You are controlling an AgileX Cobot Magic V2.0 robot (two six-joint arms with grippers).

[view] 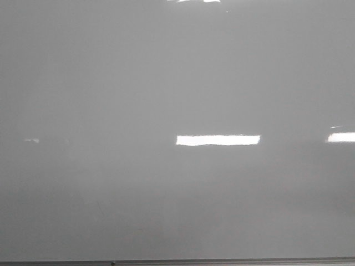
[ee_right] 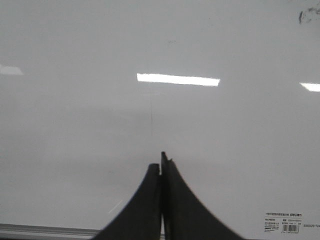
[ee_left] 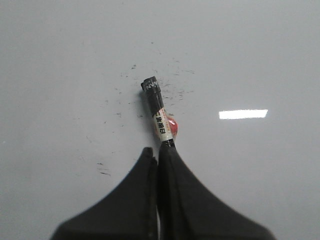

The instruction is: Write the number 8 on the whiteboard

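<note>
The whiteboard (view: 166, 83) fills the front view as a glossy pale grey surface with bright light reflections; neither arm shows there. No drawn 8 shows in any view. In the left wrist view my left gripper (ee_left: 159, 152) is shut and empty, and a marker (ee_left: 160, 112) with a black end and a white labelled barrel lies beyond it on the whiteboard (ee_left: 60, 60). Small black specks (ee_left: 170, 85) dot the board around the marker's end. In the right wrist view my right gripper (ee_right: 161, 165) is shut and empty over the whiteboard (ee_right: 75, 125).
A thin dark edge strip (view: 222, 261) runs along the board's near edge in the front view, and shows in the right wrist view (ee_right: 45, 230). A small printed label (ee_right: 290, 224) sits at the board's corner. A dark smudge (ee_right: 307, 15) marks the board.
</note>
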